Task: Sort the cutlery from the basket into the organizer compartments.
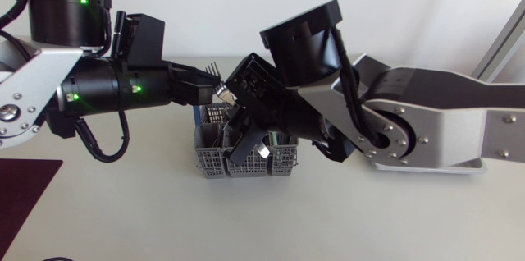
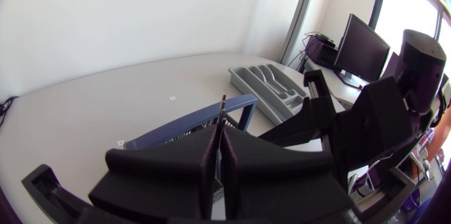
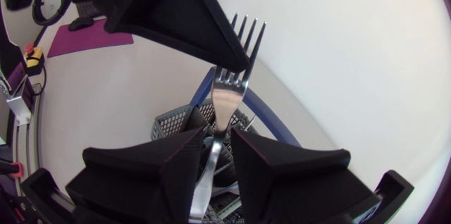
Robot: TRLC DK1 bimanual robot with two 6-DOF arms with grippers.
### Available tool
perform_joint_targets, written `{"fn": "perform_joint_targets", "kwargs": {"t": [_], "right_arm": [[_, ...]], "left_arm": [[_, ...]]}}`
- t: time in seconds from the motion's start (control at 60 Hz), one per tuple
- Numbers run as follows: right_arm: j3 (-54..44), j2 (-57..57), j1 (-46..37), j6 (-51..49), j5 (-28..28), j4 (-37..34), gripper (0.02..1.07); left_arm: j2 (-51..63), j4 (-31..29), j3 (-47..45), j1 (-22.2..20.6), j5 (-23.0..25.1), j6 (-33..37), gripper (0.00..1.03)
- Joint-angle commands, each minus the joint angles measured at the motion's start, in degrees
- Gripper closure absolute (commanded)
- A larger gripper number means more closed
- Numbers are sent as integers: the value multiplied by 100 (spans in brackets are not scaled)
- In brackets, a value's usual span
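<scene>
Silver fork [image 3: 225, 97] is up in the air, just over the grey basket [image 1: 212, 165]. The left gripper [image 2: 220, 132] is squeezed tight on its prongs. The fork's handle runs down into the right gripper [image 3: 218, 139], but I cannot tell if that one is gripping it. The grey organizer [image 2: 271, 90] lies on the table [image 2: 106, 97] past the basket.

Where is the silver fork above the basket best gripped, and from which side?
At the slim neck under its head, from the handle end. The silver fork points its tines away from the basket, its head crowded by the left gripper holding its tines. The neck is straight and free; the right gripper is shut on it there.
</scene>
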Motion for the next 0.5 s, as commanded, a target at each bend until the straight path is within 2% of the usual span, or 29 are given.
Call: {"fn": "perform_joint_targets", "kwargs": {"t": [0.0, 0.05, 0.183, 0.433, 0.483], "right_arm": [[105, 117, 65, -33, 29, 35, 83], [105, 126, 65, -33, 29, 35, 83], [87, 126, 74, -42, 29, 0, 98], [34, 100, 74, 2, -138, -106, 101], [17, 82, 74, 2, -156, -123, 101]], "left_arm": [[-7, 4, 169, 13, 83, -171, 100], [-25, 4, 169, -14, 83, -180, 100], [-34, 4, 169, -14, 83, -189, 100], [-42, 57, 143, 4, 83, -180, 100], [-51, 74, 143, -5, 83, -180, 96]]}}
